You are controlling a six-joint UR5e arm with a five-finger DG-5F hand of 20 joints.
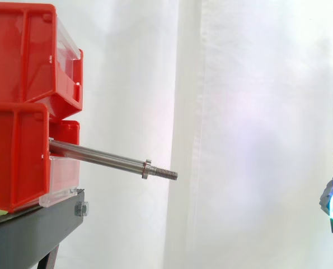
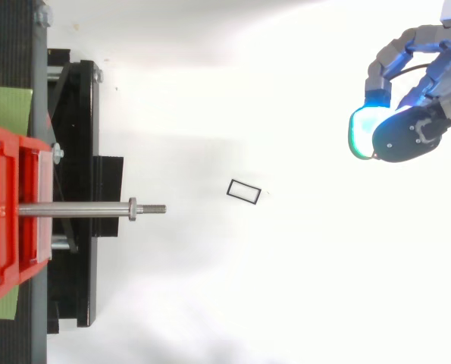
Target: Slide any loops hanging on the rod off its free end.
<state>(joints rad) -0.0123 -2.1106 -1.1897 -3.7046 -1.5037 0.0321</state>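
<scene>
While the hand (image 2: 411, 133) hangs at the top view's upper right, fingers curled in and empty, the loop (image 2: 244, 191) lies flat between it and the rod (image 2: 81, 209), apart from both. The rod's long axis runs from the bins (image 1: 20, 112) toward the hand's side. Seen from the side, its threaded tip dips slightly.
</scene>
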